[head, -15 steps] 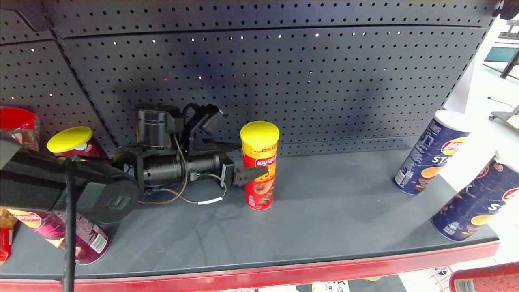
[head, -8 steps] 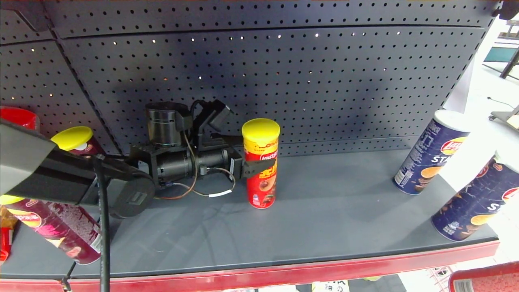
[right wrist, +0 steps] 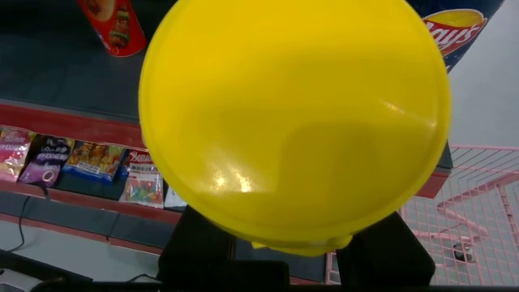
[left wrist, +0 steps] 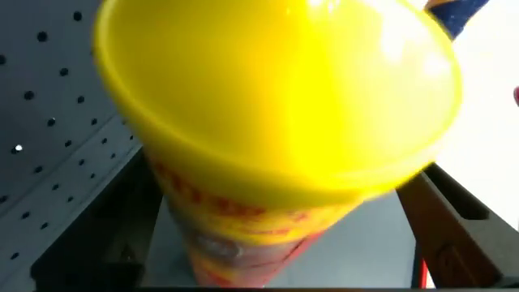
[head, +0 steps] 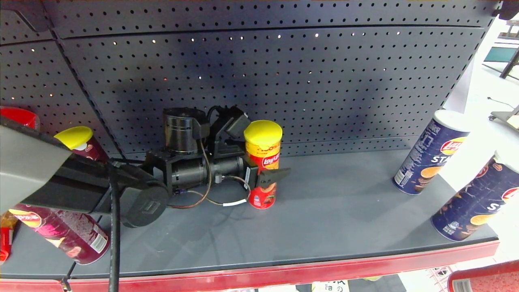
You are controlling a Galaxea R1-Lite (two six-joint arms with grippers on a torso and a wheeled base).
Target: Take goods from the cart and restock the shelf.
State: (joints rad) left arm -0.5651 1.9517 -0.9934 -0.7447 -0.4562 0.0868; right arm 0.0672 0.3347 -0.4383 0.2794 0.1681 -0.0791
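Observation:
A red chip can with a yellow lid (head: 262, 162) stands upright on the dark shelf (head: 324, 219), close to the pegboard back wall. My left gripper (head: 276, 164) reaches in from the left with one finger on each side of the can. In the left wrist view the can (left wrist: 268, 162) stands between the spread fingers (left wrist: 446, 227), with shelf showing in the gap, so the gripper is open. My right gripper (right wrist: 284, 251) is below the shelf front, shut on another can whose yellow lid (right wrist: 296, 122) hides the fingers.
Two blue chip cans (head: 429, 152) (head: 474, 202) stand at the shelf's right end. Maroon cans with yellow lids (head: 77, 142) (head: 65, 235) stand at the left, beside the left arm. A red lip (head: 284, 273) runs along the shelf front. A pink cart grid (right wrist: 478, 219) is below right.
My left arm has moved right and deeper into the shelf, its open fingers passing around the red can. Its near finger now stands off the can.

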